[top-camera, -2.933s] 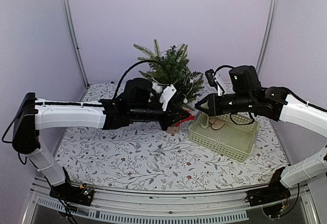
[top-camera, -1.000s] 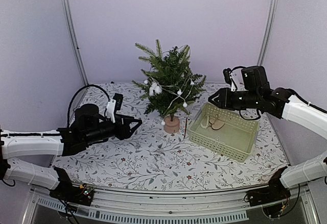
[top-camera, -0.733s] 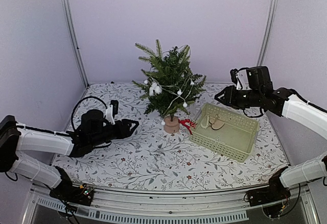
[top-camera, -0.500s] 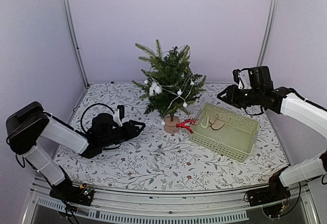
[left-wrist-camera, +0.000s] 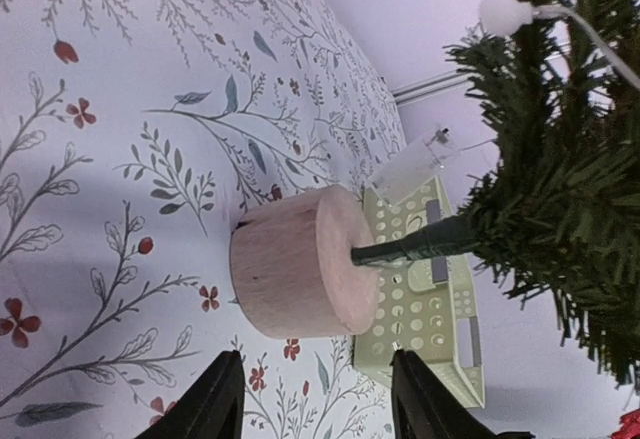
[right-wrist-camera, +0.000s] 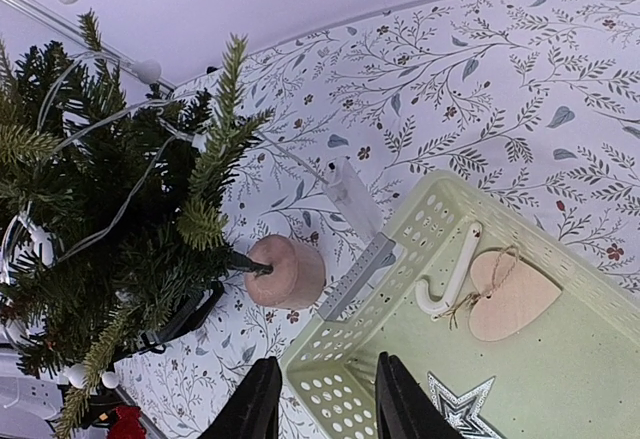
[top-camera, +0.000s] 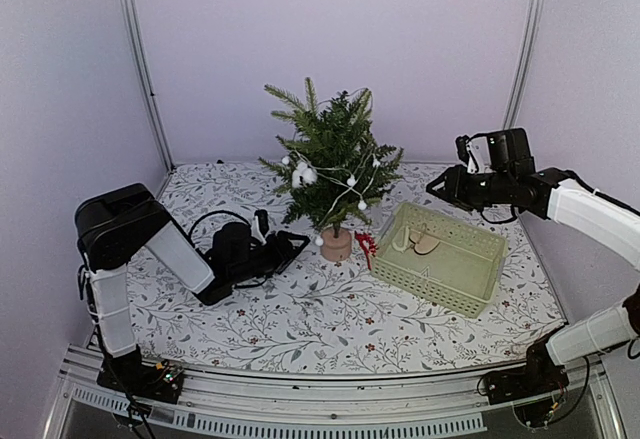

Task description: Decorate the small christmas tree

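Across the lower half of the overhead view spreads the worktop (top-camera: 300,324), under a white cloth printed with leafy sprigs and small red flowers. At centre frame stands the small christmas tree (top-camera: 335,159), upright, its bristly dark green branches strung with a white cord of round beads (top-camera: 303,172), its thin stem set in a smooth, round tan base (top-camera: 336,245). Right of the base sits a pale green plastic basket (top-camera: 432,281), rectangular, its walls pierced with rows of holes. The left tool (top-camera: 295,244) lies low over the cloth left of centre, pointed at the base, near it but not touching, fingers apart with nothing between them. The right tool (top-camera: 436,185) hangs above the basket's far end, well apart from the tree, its fingers apart and empty. Inside the basket lie a flat wooden heart (right-wrist-camera: 510,294), a white candy cane (right-wrist-camera: 450,279) and a star (right-wrist-camera: 460,409). A small red ornament (top-camera: 364,244) shows between base and basket.
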Robot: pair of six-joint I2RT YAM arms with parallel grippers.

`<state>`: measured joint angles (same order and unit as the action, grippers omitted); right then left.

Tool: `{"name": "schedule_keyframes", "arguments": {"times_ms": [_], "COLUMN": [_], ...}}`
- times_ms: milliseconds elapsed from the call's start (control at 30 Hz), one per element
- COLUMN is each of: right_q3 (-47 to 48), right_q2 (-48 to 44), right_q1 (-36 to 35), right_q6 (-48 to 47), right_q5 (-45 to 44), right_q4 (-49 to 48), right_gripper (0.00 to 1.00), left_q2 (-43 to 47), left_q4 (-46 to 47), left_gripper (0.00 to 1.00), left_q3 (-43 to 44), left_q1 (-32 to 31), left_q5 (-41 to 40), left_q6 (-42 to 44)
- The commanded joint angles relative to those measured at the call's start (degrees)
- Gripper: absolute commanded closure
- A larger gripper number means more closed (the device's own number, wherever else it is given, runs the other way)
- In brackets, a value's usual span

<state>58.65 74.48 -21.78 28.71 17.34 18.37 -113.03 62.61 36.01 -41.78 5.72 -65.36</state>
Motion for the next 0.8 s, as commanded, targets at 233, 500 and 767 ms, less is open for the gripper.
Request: {"name": "schedule_keyframes", "arguments": {"times_ms": [233,500,767], "right_q3": [2.88,3.5,3.23], "right_q2": [1.93,2.56,2.36], "right_q1": [0.93,1.17,1.66], "right_q6": [-1.67,-2.55,-2.96], "right_q5": [1.45,2.09,1.91], "right_q4": [0.55,0.79,0.88], "right_gripper": [0.65,0.65,0.65], "left_q2": [-6.67,-10.01,-11.54], "left_q4": [0.54,-1.02,-5.03], "left_gripper": [0.48,0.53,0.63], "left_q3": [5.39,9.46,10.72], "left_q1": [-2.34,-2.52,-1.29], "left_q5": [1.83,2.45,1.15], "left_q6": [-5.41,-6.36,-8.69]}}
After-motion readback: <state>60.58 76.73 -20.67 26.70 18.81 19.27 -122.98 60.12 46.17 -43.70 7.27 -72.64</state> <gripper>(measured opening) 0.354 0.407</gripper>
